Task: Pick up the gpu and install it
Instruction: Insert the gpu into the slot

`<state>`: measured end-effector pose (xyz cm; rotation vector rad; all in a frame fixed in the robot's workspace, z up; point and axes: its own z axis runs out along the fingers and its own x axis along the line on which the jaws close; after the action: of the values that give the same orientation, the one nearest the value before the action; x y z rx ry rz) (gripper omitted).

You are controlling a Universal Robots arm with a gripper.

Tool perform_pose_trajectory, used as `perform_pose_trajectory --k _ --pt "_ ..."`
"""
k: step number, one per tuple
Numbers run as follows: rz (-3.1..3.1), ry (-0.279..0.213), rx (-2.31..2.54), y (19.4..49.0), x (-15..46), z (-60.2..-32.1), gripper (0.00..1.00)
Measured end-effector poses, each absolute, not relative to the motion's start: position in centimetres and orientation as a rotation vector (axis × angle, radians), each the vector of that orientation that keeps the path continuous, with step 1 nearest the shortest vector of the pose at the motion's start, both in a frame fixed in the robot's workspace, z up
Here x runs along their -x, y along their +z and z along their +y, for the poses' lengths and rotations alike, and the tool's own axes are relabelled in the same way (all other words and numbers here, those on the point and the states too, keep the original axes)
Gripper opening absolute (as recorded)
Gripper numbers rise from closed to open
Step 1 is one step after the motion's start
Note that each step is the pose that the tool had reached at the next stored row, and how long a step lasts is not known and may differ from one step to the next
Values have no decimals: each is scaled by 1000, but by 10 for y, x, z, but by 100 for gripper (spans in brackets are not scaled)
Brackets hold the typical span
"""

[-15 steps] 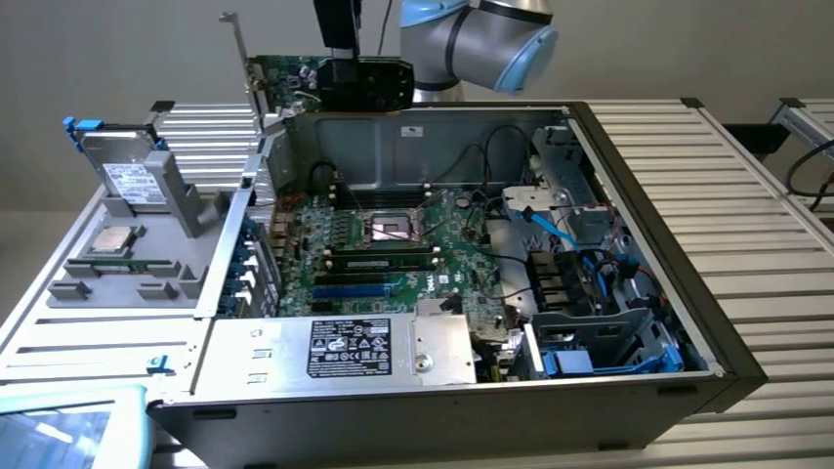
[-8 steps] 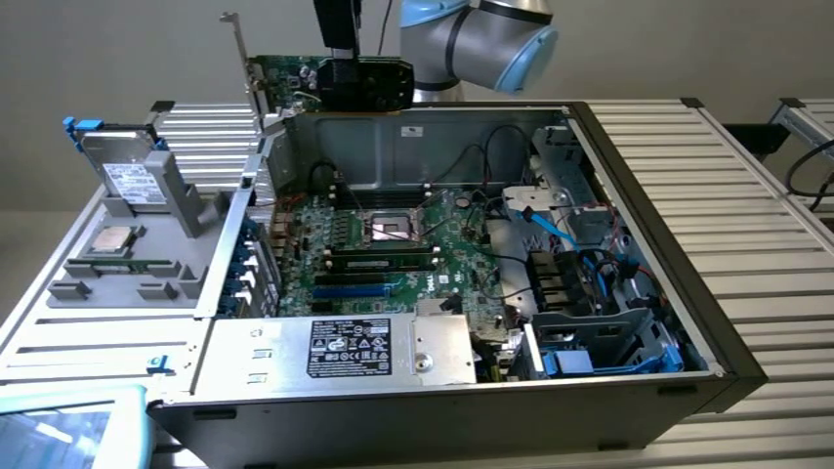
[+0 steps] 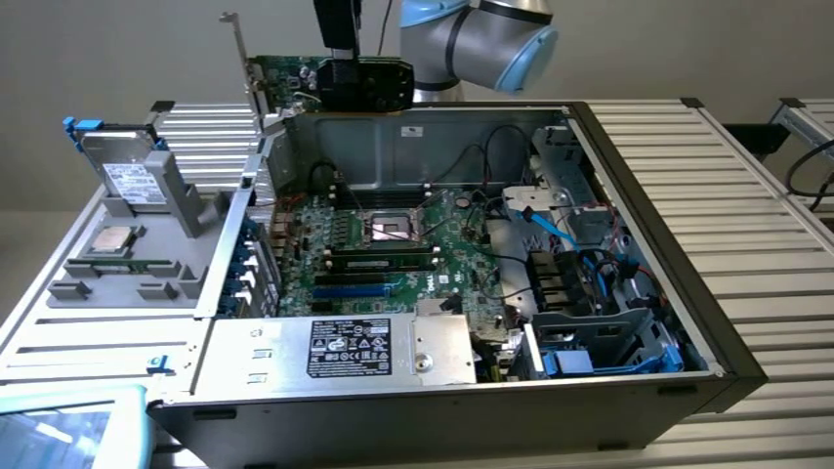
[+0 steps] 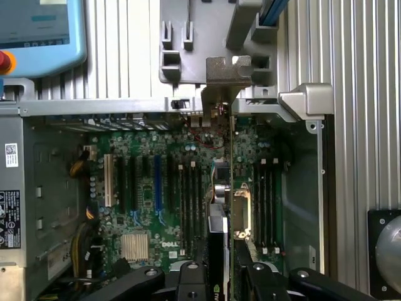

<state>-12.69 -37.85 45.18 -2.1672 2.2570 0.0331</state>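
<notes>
The gripper (image 3: 342,61) is clamped on the gpu (image 3: 371,88), its jaws pressed against the two flat faces of the card near the black fan block. In the wrist view the gripper (image 4: 219,279) has its fingers (image 4: 254,276) on either side of the gpu (image 4: 216,244), which is seen edge-on and runs straight away from the camera to its silver bracket (image 4: 227,69). In the exterior view the card hangs on edge in the air above the far wall of the open computer case (image 3: 651,176), clear of everything inside it. Its bracket (image 3: 238,44) points toward the exterior view's left. Below and nearer the camera lies the green motherboard (image 3: 378,254), with its CPU socket (image 3: 391,230) uncovered and its expansion slots (image 4: 156,182) bare. The power supply (image 3: 352,347) sits at the near edge of the case. Outside the case, on the exterior view's left, a grey fixture (image 3: 78,283) holds a silver white-labelled drive (image 3: 128,181) upright. A blue-rimmed teach pendant (image 3: 65,430) lies at the near corner.
</notes>
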Motion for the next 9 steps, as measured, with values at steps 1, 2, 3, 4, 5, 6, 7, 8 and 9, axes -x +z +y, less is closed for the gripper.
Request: perform_pose_trajectory --k 1,2,3,4,5,6,7,8,9 --pt "2257 33 2167 452 127 -381 27" --pt "2256 35 2166 451 127 -384 27" --pt "2256 36 2166 450 127 -387 27" --pt "2255 38 2165 448 127 -391 27" --pt "2254 39 2164 446 127 -395 27" --pt "2253 41 2163 445 127 -400 27" --pt "2253 42 2163 443 127 -404 27" --pt "2252 43 2163 441 127 -408 27" --pt "2252 44 2162 439 127 -412 27"
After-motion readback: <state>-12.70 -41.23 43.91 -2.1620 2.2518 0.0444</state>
